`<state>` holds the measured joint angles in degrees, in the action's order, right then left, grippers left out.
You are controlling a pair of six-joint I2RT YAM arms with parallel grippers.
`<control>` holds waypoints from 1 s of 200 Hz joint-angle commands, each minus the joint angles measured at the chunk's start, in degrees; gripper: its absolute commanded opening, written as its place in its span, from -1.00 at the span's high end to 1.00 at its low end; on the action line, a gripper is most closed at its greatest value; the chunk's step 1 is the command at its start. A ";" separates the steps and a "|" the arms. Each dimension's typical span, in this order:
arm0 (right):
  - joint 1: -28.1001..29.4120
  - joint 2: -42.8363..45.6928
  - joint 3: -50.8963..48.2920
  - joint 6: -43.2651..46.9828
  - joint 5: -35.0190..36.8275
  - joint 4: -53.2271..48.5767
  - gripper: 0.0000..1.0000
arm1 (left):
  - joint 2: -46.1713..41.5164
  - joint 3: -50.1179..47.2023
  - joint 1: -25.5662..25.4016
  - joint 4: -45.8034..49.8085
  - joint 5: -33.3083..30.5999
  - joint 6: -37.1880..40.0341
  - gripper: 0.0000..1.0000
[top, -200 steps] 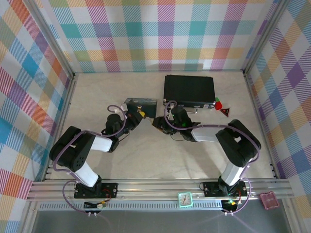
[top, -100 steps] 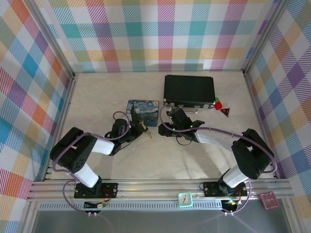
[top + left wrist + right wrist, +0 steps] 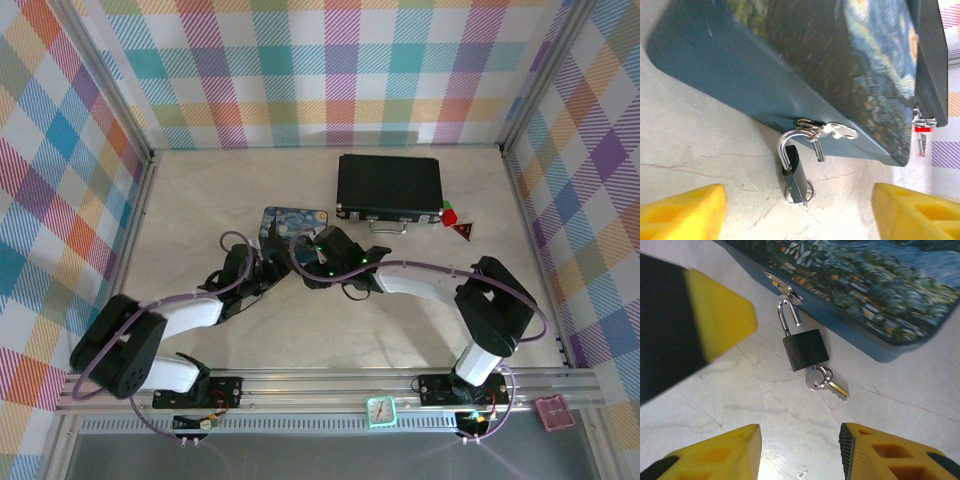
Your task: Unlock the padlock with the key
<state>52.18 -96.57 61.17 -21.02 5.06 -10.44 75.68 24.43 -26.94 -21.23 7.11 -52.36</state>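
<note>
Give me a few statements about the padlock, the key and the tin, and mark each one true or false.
1. The padlock has its shackle hooked through the clasp of the blue tin. True.
2. The key is pinched in the left gripper. False: it lies on the table at the padlock's underside, and the left gripper is open, with nothing between its fingers.
3. The padlock has a dark body. True.
4. The black case has its lid raised. False: it lies closed.
</note>
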 commanded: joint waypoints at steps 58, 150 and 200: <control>2.79 -14.64 17.60 13.15 5.15 -11.44 -0.14 | -10.24 5.83 16.60 20.33 4.30 5.77 -0.76; 2.86 -20.27 18.99 26.20 10.67 -9.78 -0.13 | -8.45 7.11 23.04 14.73 9.97 5.88 -0.76; 2.84 -22.22 18.60 26.18 9.80 -5.90 0.05 | -10.31 6.06 23.92 14.20 9.65 6.52 -0.76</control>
<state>55.09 -117.27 80.60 3.79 14.55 -18.94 66.85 30.06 -4.38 -6.13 15.66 -46.87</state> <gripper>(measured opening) 0.482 0.879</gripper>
